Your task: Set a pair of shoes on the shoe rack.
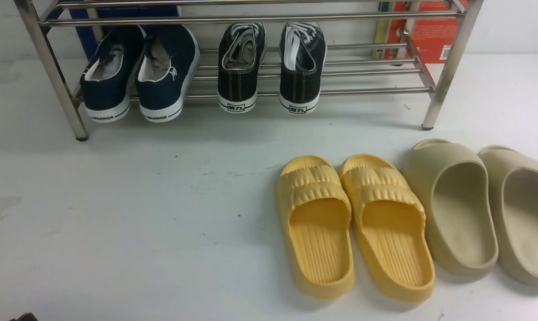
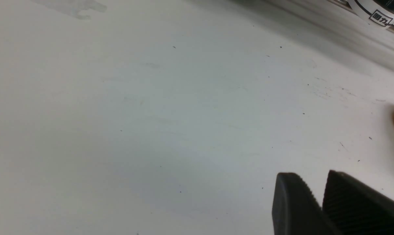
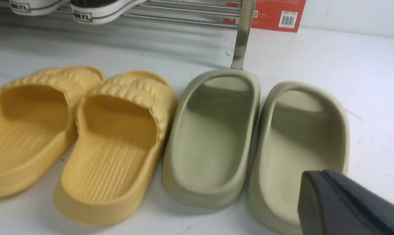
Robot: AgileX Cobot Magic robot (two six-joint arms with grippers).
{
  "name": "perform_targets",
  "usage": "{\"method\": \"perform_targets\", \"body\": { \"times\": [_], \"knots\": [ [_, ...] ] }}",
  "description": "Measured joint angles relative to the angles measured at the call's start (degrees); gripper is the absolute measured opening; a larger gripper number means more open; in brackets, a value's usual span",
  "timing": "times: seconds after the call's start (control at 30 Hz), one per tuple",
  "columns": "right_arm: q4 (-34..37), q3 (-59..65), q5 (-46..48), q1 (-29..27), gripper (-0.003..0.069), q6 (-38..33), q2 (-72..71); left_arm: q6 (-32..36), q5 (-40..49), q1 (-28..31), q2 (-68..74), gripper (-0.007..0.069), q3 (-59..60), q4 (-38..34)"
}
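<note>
Sneakers already on rack, heels overhanging its front bar; nudge deeper if needed. Left tool nearly pressed together, empty; right tool: cannot tell.

A: Count, footwear on rack? Front view.

B: Black canvas sneakers: two, one and the other. Navy slip-ons: two, and. Four shoes on one shoe rack.

A: On the floor?

B: Yellow slides: two, and. Beige slides: two, and. Four slides.

A: Total footwear?

B: Eight items, four pairs.

A: Anything else countable?

B: Behind the rack, one red box. Rack legs seen in front view: two front uprights; rear ones partly hidden, not counted.
</note>
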Motion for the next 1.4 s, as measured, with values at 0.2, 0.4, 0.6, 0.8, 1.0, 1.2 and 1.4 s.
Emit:
{"method": "perform_targets", "body": {
  "times": [0.2,0.4,0.6,0.8,1.0,1.2,1.4],
  "knots": [
    [0.00,2.67,3.16,-0.33,-0.0002,1.81,-1.23,0.00,0.01,0.00,0.00,0.0170,0.00,-0.02],
    [-0.05,2.57,3.53,-0.33,0.0000,2.80,-1.23,0.00,0.06,0.00,0.00,0.0173,0.00,-0.02],
    [-0.05,2.57,3.58,-0.33,0.0004,2.95,-1.23,0.00,0.06,0.00,0.00,0.0179,0.00,-0.02],
    [-0.05,2.55,3.63,-0.33,0.0006,2.95,-1.23,0.00,0.06,0.00,0.00,0.0183,0.00,-0.02],
    [-0.05,2.50,3.68,-0.33,0.0010,2.95,-1.23,0.00,0.06,0.00,0.00,0.0186,0.00,-0.02],
    [-0.05,2.50,3.68,-0.33,0.0015,2.95,-1.23,0.00,0.06,0.00,0.00,0.0189,0.00,-0.02],
    [-0.05,2.50,3.68,-0.33,0.0015,2.95,-1.23,0.00,0.06,0.00,0.00,0.0196,0.00,-0.02]
  ]
}}
